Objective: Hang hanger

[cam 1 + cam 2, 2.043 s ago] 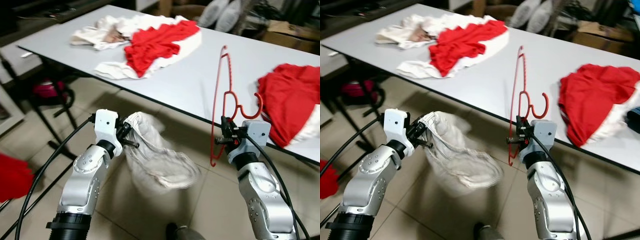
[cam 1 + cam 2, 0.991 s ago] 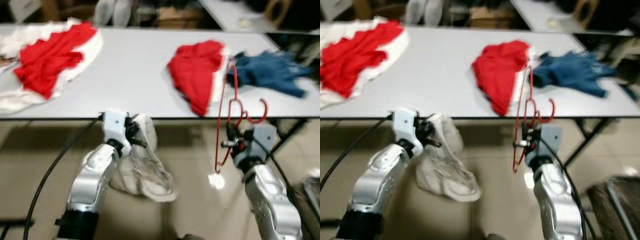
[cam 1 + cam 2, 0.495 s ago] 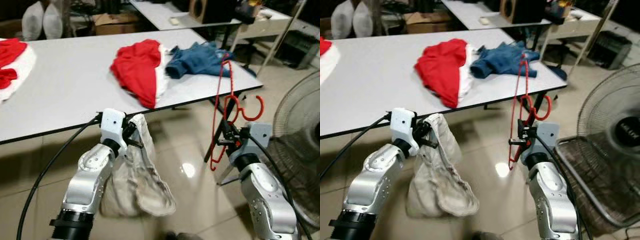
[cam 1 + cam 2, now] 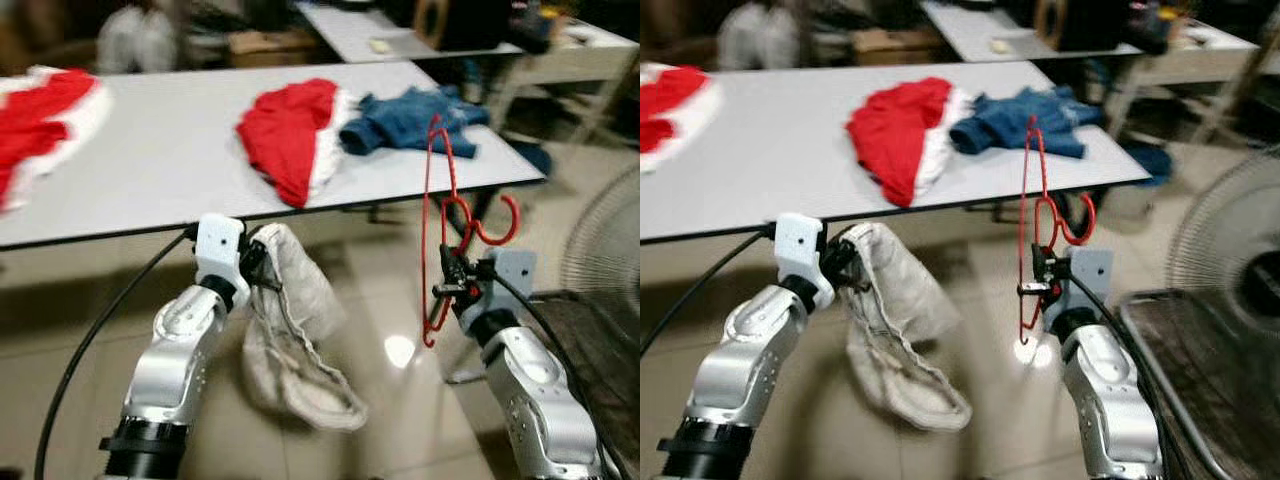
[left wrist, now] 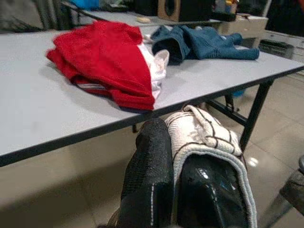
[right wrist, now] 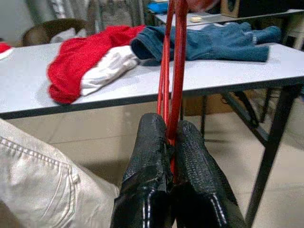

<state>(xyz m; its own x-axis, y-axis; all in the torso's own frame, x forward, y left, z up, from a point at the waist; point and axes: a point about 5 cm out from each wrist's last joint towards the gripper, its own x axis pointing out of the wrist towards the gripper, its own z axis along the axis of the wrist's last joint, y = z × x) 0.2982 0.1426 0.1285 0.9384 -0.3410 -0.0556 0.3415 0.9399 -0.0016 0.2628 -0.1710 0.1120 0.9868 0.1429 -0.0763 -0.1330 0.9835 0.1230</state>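
A red wire hanger (image 4: pixel 441 215) stands upright in front of me on the right, its hook curling to the right. My right gripper (image 4: pixel 448 286) is shut on its lower wire, and the wrist view shows the fingers (image 6: pixel 154 156) pinching the red rods. My left gripper (image 4: pixel 258 268) is shut on the edge of a cream-white garment (image 4: pixel 290 340), which hangs down toward the floor. In the left wrist view the cloth (image 5: pixel 202 130) is folded over the fingers (image 5: pixel 149 166).
A long grey table (image 4: pixel 170 150) stands ahead with a red-and-white garment (image 4: pixel 295 135) and a blue denim piece (image 4: pixel 410 115) on it. A second red garment (image 4: pixel 40 115) lies at its left. A fan grille (image 4: pixel 1230 240) is at the right. Tiled floor below.
The whole view has swung slightly back to the left as I turn; the table fills slightly less of the view. Both grippers keep their hold, and the cream garment swings.
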